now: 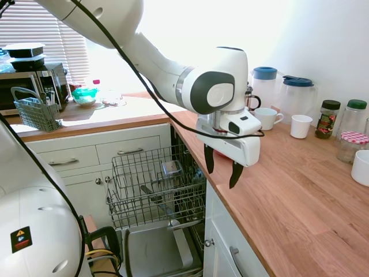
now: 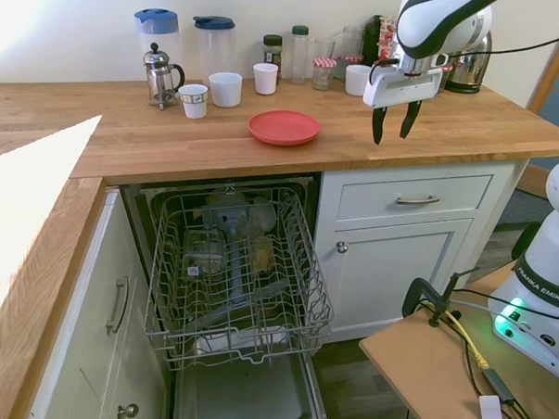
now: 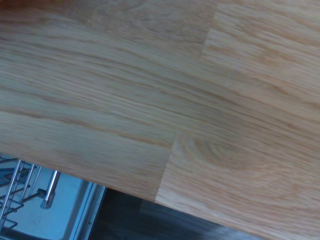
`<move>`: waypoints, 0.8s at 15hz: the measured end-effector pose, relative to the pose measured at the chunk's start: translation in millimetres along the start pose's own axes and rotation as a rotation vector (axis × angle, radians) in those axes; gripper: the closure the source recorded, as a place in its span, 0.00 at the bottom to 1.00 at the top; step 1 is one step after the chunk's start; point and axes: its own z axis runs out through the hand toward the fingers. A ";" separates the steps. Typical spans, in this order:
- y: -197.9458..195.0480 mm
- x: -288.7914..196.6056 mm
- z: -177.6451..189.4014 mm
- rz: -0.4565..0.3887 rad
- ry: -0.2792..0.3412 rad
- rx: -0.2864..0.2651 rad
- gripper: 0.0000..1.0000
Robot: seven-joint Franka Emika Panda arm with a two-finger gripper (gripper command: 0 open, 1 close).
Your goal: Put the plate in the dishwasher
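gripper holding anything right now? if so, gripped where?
Nothing held. The gripper hangs open and empty above the counter, while the plate lies flat on the counter off to its side, untouched.

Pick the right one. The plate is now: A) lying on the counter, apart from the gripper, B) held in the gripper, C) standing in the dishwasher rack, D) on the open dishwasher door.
A: the plate lies flat on the counter, while the open, empty gripper hangs above the counter off to one side of it, and the dishwasher rack holds no plate.
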 end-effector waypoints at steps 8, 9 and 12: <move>-67.8 43.0 -21.8 0.108 -0.084 0.200 0.00; -87.4 53.6 -20.1 0.121 -0.105 0.225 0.00; -137.0 80.9 2.0 0.164 -0.167 0.267 0.00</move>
